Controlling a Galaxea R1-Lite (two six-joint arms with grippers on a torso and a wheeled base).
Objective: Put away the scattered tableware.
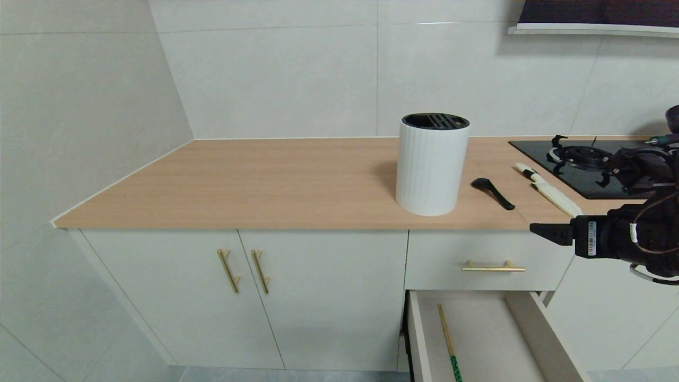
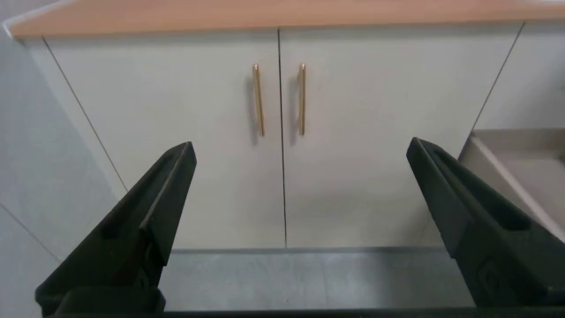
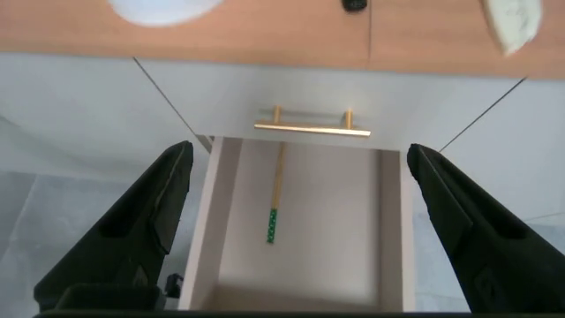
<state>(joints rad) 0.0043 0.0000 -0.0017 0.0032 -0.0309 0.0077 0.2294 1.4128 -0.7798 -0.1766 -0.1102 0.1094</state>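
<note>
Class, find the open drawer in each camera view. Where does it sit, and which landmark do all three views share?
Head view: open drawer low on the right, under the closed drawer, a chopstick inside.
Left wrist view: its corner beside the two-door cupboard.
Right wrist view: between the fingers, below the gold handle.
Shared landmark: the wooden countertop edge.

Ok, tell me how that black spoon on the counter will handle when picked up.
The black spoon looks like one slim piece, so probably stiff and light. Its thin handle lies flat on the wooden counter, likely hard to pinch. Pushed at one end, it may pivot or slide rather than roll.
</note>
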